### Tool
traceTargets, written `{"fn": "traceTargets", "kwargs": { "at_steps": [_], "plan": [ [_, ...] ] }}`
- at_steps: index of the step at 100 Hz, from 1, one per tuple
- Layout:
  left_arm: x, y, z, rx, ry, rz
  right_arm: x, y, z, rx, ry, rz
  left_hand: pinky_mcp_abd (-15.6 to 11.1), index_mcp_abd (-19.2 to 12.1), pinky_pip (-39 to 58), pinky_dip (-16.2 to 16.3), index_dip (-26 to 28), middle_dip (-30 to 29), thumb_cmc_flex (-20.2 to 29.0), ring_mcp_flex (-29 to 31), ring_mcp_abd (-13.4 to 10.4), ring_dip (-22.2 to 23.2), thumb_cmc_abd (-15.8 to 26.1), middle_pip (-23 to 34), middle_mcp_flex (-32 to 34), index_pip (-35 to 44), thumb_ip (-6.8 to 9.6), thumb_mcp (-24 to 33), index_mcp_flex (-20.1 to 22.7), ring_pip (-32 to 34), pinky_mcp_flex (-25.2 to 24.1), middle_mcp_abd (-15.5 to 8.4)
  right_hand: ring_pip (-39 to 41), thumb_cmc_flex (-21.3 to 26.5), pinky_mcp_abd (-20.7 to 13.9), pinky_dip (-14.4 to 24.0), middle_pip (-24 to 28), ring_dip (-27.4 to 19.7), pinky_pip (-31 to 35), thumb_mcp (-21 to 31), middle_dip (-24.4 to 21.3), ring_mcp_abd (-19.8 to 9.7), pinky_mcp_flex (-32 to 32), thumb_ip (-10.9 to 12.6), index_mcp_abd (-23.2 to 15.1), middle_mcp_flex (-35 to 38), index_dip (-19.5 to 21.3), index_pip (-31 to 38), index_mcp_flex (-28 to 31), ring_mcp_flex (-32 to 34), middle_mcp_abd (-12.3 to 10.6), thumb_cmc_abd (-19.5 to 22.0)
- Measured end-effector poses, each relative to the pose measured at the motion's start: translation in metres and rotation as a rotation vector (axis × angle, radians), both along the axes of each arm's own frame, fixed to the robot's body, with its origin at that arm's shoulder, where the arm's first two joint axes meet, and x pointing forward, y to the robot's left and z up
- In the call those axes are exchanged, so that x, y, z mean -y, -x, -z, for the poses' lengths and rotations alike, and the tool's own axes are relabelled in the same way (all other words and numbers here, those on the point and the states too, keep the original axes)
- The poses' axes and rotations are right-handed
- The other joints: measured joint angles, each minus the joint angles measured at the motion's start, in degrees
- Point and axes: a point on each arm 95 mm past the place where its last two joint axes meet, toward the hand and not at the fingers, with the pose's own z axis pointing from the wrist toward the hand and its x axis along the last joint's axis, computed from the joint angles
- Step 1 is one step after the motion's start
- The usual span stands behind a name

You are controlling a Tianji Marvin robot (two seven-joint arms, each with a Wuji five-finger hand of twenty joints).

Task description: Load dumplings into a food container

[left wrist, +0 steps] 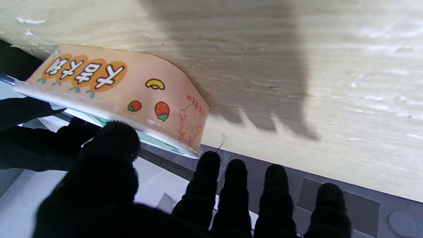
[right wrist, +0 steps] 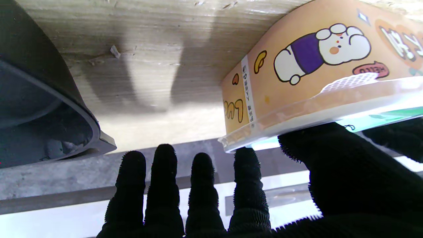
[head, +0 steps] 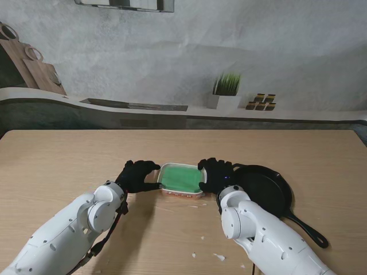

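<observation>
The food container (head: 181,179) sits at the table's middle, an orange printed tub (left wrist: 132,89) under a green lid. My left hand (head: 136,175) lies against its left side and my right hand (head: 215,175) against its right side. Both wear black gloves. In the left wrist view the thumb (left wrist: 112,142) rests on the lid's rim while the other fingers stretch straight past the tub. The right wrist view shows the same: the thumb (right wrist: 317,148) lies on the lid edge of the container (right wrist: 314,72), with the fingers spread beside it. I cannot make out any dumplings.
A black frying pan (head: 266,192) lies just right of my right hand, its handle pointing toward the near right; its rim (right wrist: 89,122) is close to my right fingers. Small white scraps (head: 219,257) dot the table nearer to me. A counter with a potted plant (head: 226,90) runs behind the table.
</observation>
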Motion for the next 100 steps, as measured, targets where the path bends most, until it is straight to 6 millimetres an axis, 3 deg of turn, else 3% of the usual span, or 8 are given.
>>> {"fn": "traceTargets", "kwargs": {
  "at_steps": [10,25,51,74,91,100],
  "plan": [
    [-0.002,0.004,0.0,0.0,0.009,-0.007,0.005,-0.001,-0.001,0.009,-0.012,-0.004,-0.02,0.63,0.0,0.0,0.0,-0.09,3.27,0.0,0.0,-0.47,-0.92,0.0,0.0,0.33,-0.02,-1.16,0.0,0.0,0.0,0.0,0.32,0.06,0.0,-0.93,0.0,-0.21,-1.87,-1.25,0.0,-0.14,-0.03,0.01,-0.01,0.0,-0.67,-0.65,0.0,-0.58,-0.01,0.0],
    [-0.005,0.008,-0.006,0.025,0.029,-0.01,0.012,-0.004,-0.006,0.05,-0.067,-0.053,-0.03,0.64,0.0,0.0,0.0,-0.09,3.49,0.0,0.0,-0.47,-0.92,0.0,0.0,0.34,-0.02,-1.18,0.01,0.0,0.04,0.0,-1.64,-0.5,0.0,-1.29,-0.01,-1.25,-3.26,-5.99,0.0,-1.47,-0.13,0.01,0.68,0.0,-2.22,-5.6,-0.08,-0.71,-0.73,-0.62],
    [-0.014,0.018,-0.034,0.122,0.135,-0.04,0.024,0.0,-0.037,0.115,-0.265,-0.091,-0.04,0.64,0.0,0.0,0.0,-2.02,4.18,0.0,-0.01,-1.94,1.34,-1.54,0.0,0.36,-0.02,-3.96,0.01,-1.73,0.21,0.0,-5.45,-1.83,-0.01,-1.56,-0.7,-2.97,-6.33,-9.41,0.0,-2.09,-0.1,0.01,0.03,0.0,-2.79,-7.94,-0.1,-0.71,-1.38,1.05],
    [-0.02,0.045,-0.061,0.137,0.438,-0.092,0.033,0.025,-0.059,0.087,-0.598,-0.067,-0.42,-0.06,0.11,-0.67,-0.23,-6.23,4.81,-0.13,0.03,-4.01,2.51,-5.51,0.0,-0.34,-0.02,-8.65,-0.96,-4.85,4.08,0.0,-14.74,-3.97,0.4,-2.56,-4.03,-7.06,-19.15,-7.31,-1.25,-2.92,1.52,0.01,2.87,0.0,-7.73,-7.1,-0.1,-0.71,-1.38,3.09],
    [-0.022,0.076,-0.068,0.116,0.665,-0.166,0.041,0.049,-0.062,-0.02,-0.755,-0.093,-0.42,0.15,3.48,1.58,-0.41,-3.55,6.1,-0.07,1.52,-3.17,2.5,-0.56,0.0,-0.35,-0.02,-9.41,-0.73,-1.51,6.38,0.59,-16.17,-4.61,0.92,-1.53,-4.08,-7.7,-24.59,-6.04,-1.25,-2.93,2.81,0.01,2.83,0.0,-9.1,-7.16,-0.04,-0.71,-1.38,4.57],
    [-0.023,0.091,-0.067,0.121,0.66,-0.156,0.044,0.062,-0.059,-0.041,-0.773,-0.116,-0.42,0.16,3.47,2.14,-0.42,-3.5,6.99,-0.07,1.53,-3.17,2.35,-0.45,0.0,-0.35,-0.02,-9.83,-0.05,-1.47,6.32,0.6,-16.66,-4.61,0.92,-1.06,-4.08,-7.83,-26.14,-6.04,-1.25,-2.95,2.9,0.01,2.76,0.0,-9.11,-7.79,0.27,-0.71,-1.38,4.57]
  ]
}}
